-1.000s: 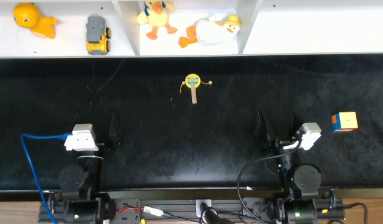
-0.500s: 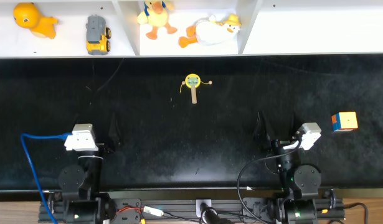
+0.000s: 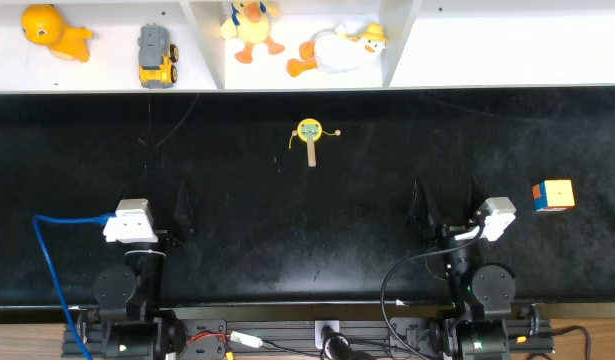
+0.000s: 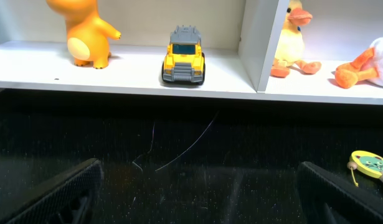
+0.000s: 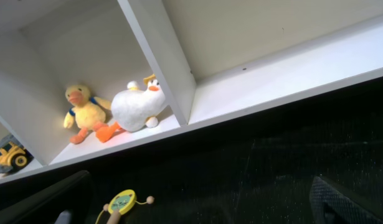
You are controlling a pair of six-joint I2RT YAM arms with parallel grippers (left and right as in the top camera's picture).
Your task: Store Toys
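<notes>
A yellow-green rattle drum (image 3: 309, 133) with a wooden handle lies on the black table, mid-back; it also shows as the rattle (image 4: 373, 167) and the rattle (image 5: 121, 202). A multicoloured cube (image 3: 553, 195) sits at the right. My left gripper (image 3: 154, 206) hovers high at the front left, open and holding nothing, its fingers wide apart in the left wrist view (image 4: 198, 167). My right gripper (image 3: 445, 208) stands at the front right, open and holding nothing, left of the cube; its own view (image 5: 200, 180) faces the shelf.
A white shelf (image 3: 487, 75) runs along the back edge. Its left bay holds an orange dinosaur (image 3: 55, 32) and a yellow truck (image 3: 157, 55). The middle bay holds a yellow plush duck (image 3: 252, 28) and a white goose (image 3: 339, 48). A blue cable (image 3: 47, 250) loops by the left arm.
</notes>
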